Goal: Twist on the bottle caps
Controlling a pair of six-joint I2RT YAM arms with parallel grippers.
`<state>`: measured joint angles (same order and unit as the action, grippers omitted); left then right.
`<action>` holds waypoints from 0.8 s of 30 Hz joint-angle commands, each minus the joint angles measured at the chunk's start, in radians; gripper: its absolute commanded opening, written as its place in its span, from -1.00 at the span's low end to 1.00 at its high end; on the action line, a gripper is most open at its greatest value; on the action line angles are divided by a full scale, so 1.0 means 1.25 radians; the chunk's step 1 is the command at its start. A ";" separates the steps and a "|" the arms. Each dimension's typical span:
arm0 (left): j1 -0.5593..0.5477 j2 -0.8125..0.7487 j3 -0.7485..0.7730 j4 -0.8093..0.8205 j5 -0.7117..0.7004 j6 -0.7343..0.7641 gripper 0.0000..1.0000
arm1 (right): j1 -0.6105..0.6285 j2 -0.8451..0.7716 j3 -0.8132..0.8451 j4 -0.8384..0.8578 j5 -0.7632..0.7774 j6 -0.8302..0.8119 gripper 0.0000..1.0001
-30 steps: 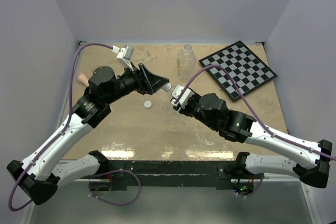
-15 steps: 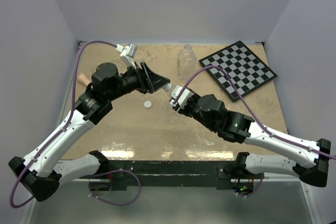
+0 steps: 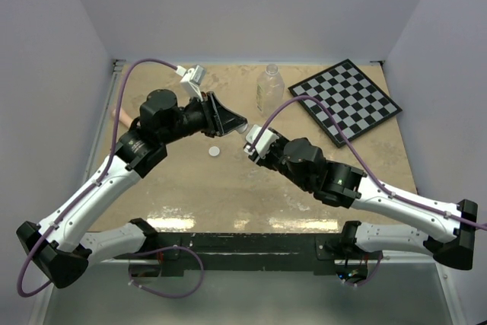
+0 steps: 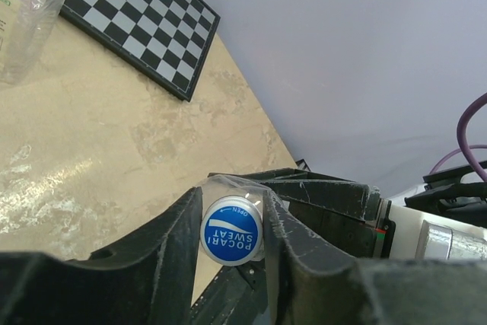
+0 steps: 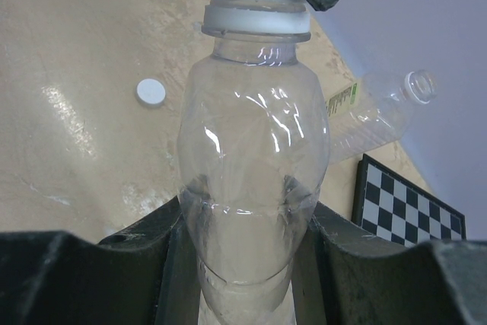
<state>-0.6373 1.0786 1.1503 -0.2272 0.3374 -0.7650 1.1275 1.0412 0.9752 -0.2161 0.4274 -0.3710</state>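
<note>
My right gripper (image 5: 247, 217) is shut on the small clear bottle (image 5: 255, 165) and holds it off the table with its neck pointing at the left arm. The blue cap (image 4: 231, 231) sits on that neck, and my left gripper (image 4: 233, 207) is shut on the cap, one finger on each side. From above, the two grippers (image 3: 237, 122) (image 3: 253, 139) meet tip to tip over the middle of the table. The white cap (image 3: 214, 151) lies flat on the table just below them. The large clear bottle (image 3: 269, 87) stands uncapped at the back.
A black-and-white checkerboard (image 3: 346, 100) lies at the back right, close to the large bottle. A pink stick (image 3: 119, 114) lies at the left edge behind the left arm. Purple cables loop over both arms. Walls enclose the table on three sides.
The left gripper's jaws have closed onto the blue cap on the small bottle's neck. The left arm has shifted slightly right. The right arm has held the bottle still.
</note>
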 commanded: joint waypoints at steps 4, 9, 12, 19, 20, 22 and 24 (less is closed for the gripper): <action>-0.008 0.003 0.034 -0.001 0.071 0.029 -0.61 | 0.005 -0.005 0.013 0.031 -0.004 0.010 -1.00; -0.013 -0.009 0.032 0.027 0.167 0.172 -1.00 | 0.004 -0.051 0.019 0.031 -0.126 0.012 -1.00; -0.014 -0.020 0.049 0.005 0.221 0.315 -1.00 | 0.001 -0.079 0.025 0.028 -0.231 0.006 -1.00; -0.013 -0.052 0.008 0.009 0.496 0.691 -1.00 | -0.009 -0.093 0.052 -0.003 -0.445 0.000 -1.00; -0.013 -0.061 -0.006 0.006 0.508 0.745 -1.00 | -0.009 -0.093 0.054 -0.005 -0.462 -0.003 -1.00; -0.013 -0.077 -0.029 0.005 0.539 0.867 -1.00 | -0.010 -0.097 0.057 -0.007 -0.494 -0.003 -1.00; -0.013 -0.085 -0.035 -0.016 0.566 0.970 -1.00 | -0.011 -0.098 0.059 -0.015 -0.530 -0.008 -1.00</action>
<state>-0.6449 0.9829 1.1481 -0.2195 0.8841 0.0422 1.1065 0.9360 0.9798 -0.3077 -0.0261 -0.3672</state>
